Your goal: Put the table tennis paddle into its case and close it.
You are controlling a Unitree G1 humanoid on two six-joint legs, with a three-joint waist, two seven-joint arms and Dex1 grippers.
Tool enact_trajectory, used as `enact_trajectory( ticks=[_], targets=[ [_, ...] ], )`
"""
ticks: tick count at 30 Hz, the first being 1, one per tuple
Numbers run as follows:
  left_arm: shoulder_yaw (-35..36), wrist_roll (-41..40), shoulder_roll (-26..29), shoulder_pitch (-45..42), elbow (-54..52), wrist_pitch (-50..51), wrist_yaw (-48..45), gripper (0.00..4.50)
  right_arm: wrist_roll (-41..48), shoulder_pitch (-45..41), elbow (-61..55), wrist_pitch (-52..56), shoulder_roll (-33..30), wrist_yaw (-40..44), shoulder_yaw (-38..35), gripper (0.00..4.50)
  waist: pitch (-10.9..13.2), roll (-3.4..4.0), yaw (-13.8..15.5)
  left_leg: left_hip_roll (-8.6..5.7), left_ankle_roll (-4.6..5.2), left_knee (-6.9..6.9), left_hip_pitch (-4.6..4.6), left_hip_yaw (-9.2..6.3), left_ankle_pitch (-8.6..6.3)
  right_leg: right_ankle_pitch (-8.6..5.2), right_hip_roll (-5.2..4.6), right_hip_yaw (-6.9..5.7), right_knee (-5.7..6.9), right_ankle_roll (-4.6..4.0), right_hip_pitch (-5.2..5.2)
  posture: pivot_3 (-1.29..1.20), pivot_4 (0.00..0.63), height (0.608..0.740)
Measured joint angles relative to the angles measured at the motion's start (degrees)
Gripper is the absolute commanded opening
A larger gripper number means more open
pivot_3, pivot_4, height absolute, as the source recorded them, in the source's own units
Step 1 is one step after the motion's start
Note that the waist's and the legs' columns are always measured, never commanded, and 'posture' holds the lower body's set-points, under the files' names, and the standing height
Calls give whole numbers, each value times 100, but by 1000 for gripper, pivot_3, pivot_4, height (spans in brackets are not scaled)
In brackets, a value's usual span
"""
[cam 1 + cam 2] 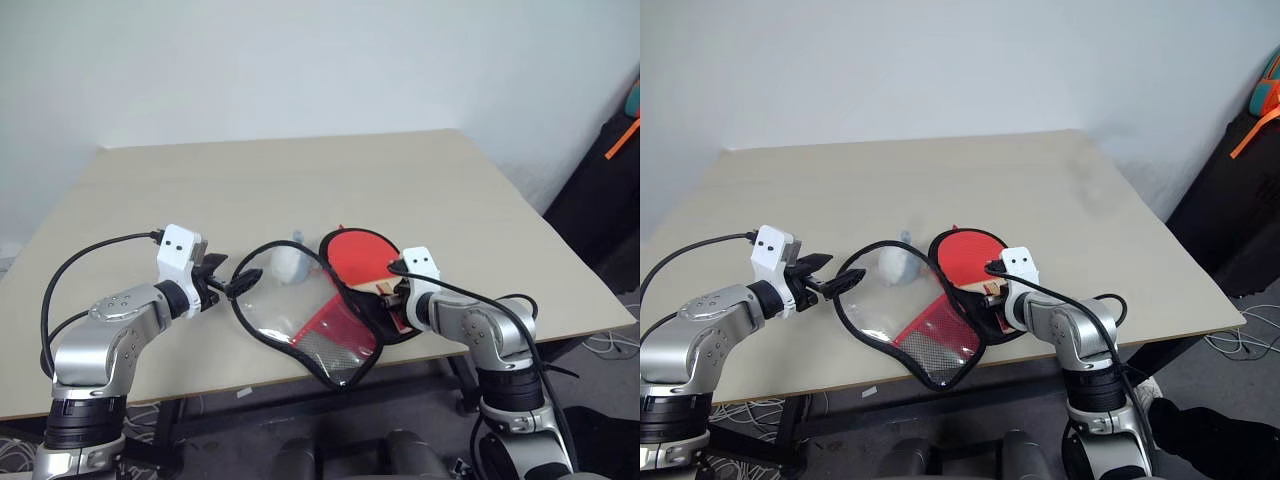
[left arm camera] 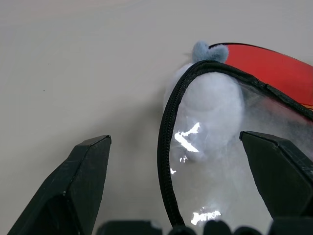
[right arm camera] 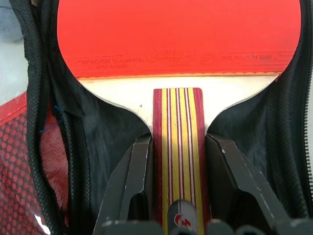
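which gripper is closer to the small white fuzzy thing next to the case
Left. The open left gripper faces the white toy across the case's clear flap; the right gripper, clamping the paddle handle, sits farther away.

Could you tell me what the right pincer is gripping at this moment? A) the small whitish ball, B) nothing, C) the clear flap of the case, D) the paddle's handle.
D: in the right wrist view the right pincer has its two black fingers pressed against both sides of the striped handle of the paddle, which lies over the open case.
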Motion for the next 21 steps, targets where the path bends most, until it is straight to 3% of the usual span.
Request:
enact_trajectory(
  ticks=[5,6,10,11,16,21],
  targets=[
    [0,0,-6,0,0,0,19,4500,-49,-3,15,-25,30,-2,59,1134,0,0,-1,0,0,0,0,0,0,0,0,0,0,0,-1,0,0,740],
    [0,0,-7,0,0,0,20,4500,-58,-4,17,-27,36,-1,68,1839,0,0,-1,0,0,0,0,0,0,0,0,0,0,0,-1,0,0,740],
    [0,0,-16,0,0,0,30,4500,-59,-85,17,-77,43,34,125,3037,0,0,0,0,0,0,1,-3,0,0,0,-2,0,0,0,0,0,740],
    [0,0,-16,0,0,0,30,4500,-59,-88,17,-80,43,35,126,3101,0,0,0,1,0,0,0,-3,0,0,0,-2,0,0,0,0,0,740],
    [145,-158,34,42,-33,102,-58,4500,51,-173,-23,13,-103,254,35,4490,0,0,-2,1,0,0,0,-2,0,0,0,-2,0,0,0,0,0,740],
    [1106,-973,581,126,-137,742,-473,4500,607,-492,-378,434,-705,946,-484,4490,2,1,-5,5,0,-3,0,-3,0,-1,0,-7,-1,-1,-4,0,0,740]
  ],
)
